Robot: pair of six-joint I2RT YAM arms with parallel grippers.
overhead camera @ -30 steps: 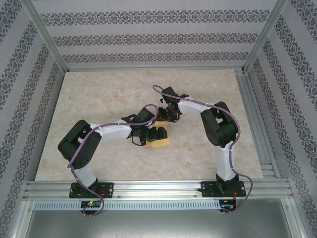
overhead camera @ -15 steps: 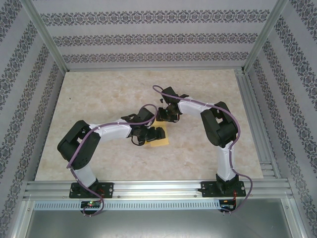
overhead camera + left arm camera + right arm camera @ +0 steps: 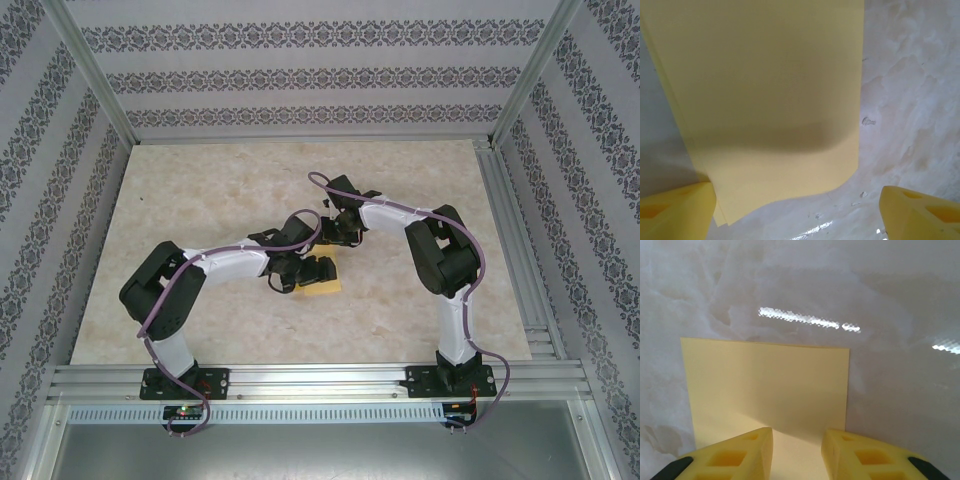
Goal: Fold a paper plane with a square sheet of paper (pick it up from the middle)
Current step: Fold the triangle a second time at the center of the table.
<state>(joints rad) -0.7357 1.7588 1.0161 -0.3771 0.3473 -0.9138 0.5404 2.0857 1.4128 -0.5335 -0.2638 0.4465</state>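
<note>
My left gripper (image 3: 797,220), jaws spread wide and holding nothing, straddles the near edge of the square sheet of paper (image 3: 765,90). It is thin yellow stock, doubled into loose layers that fan apart at 7 o'clock, so closing here would likely catch one layer or skid the stack. Bare pale marbled table (image 3: 910,100) lies open toward 3 o'clock, while my right gripper (image 3: 797,455), fingers narrowly parted and clamping nothing, sits over another edge and could drag the sheet askew.

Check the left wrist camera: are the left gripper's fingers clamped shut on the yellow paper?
No, the left gripper stands wide open, with the yellow paper lying in the gap.
</note>
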